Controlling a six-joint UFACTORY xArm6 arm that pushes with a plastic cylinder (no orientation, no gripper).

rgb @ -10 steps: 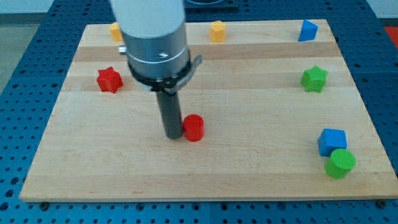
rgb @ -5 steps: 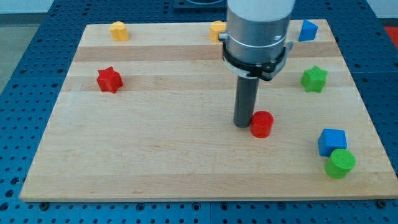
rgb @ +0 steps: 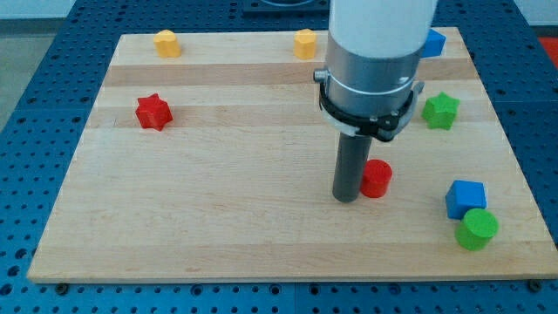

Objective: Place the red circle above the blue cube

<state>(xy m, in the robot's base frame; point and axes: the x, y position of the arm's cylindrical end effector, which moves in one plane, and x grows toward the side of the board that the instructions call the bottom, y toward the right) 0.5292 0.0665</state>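
The red circle [rgb: 377, 179] is a short red cylinder right of the board's middle. My tip [rgb: 346, 197] stands just to its left, touching or nearly touching its side. The blue cube [rgb: 465, 198] sits near the view's right edge, lower right of the red circle and well apart from it. A green cylinder [rgb: 477, 228] rests against the blue cube's lower right corner.
A red star [rgb: 153, 112] lies at the view's left. Two yellow blocks [rgb: 166, 42] [rgb: 304, 43] sit along the top edge. A green star [rgb: 440, 111] is at the right, and another blue block [rgb: 432, 42] at the top right is partly hidden by the arm.
My tip has pushed the red circle from the board's middle to the right, then slightly down and right in the last half second. The other blocks have not moved.
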